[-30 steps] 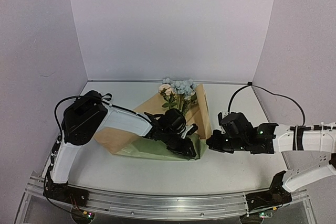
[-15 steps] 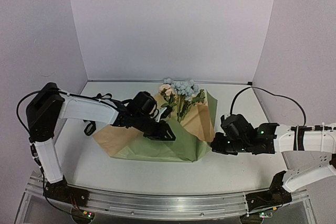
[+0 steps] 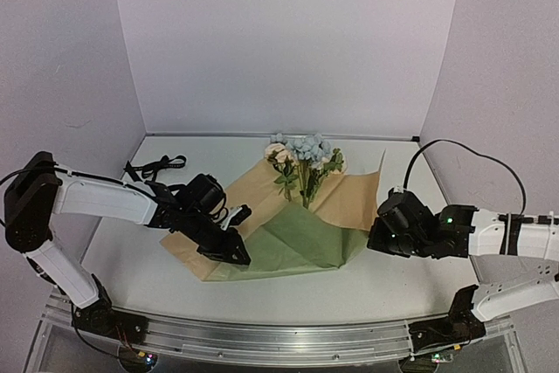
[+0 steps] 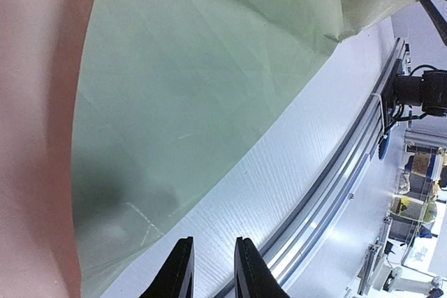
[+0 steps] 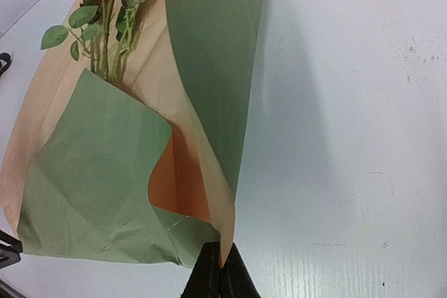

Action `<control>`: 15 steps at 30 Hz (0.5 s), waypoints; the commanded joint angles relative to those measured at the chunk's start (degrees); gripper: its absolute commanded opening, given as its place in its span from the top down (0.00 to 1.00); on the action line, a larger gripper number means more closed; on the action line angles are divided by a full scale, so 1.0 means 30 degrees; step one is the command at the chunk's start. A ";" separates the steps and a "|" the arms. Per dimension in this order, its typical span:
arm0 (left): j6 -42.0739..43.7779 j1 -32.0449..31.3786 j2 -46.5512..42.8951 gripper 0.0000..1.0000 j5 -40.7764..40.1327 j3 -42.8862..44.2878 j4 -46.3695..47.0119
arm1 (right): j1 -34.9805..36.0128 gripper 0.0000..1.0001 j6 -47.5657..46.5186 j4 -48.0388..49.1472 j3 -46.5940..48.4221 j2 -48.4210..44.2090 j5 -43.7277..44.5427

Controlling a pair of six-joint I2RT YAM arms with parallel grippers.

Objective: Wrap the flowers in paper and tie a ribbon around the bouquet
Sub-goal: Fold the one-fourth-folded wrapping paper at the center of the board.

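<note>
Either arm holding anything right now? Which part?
The right gripper holds the paper, jaws shut on its lifted right-hand edge. The left gripper holds nothing; its jaws stand slightly apart above the table.

Left arm (image 3: 96, 198) is extended low, left tool (image 4: 211, 263) slightly parted, empty; right arm (image 3: 498, 233) is reached inward, right tool (image 5: 218, 270) clamped on paper (image 5: 98, 172).

We are seeing the paper (image 3: 297, 242), green on one side and light brown on the other. We are seeing the flowers (image 3: 301, 148) with cream-pink and pale blue heads on green stems. We are also seeing the black ribbon (image 3: 157, 166) and the white table (image 3: 349, 290)
</note>
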 commanded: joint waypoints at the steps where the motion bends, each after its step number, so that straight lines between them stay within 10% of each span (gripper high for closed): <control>1: 0.0637 -0.0227 0.1075 0.80 0.0565 0.0625 0.0826 | 0.0088 1.00 0.0519 -0.0956 -0.0305 -0.0219 0.1291; 15: -0.0527 -0.0322 0.4234 0.86 -0.1063 0.1070 0.2702 | 0.1244 1.00 -0.2630 0.0054 0.2492 0.2001 -0.0805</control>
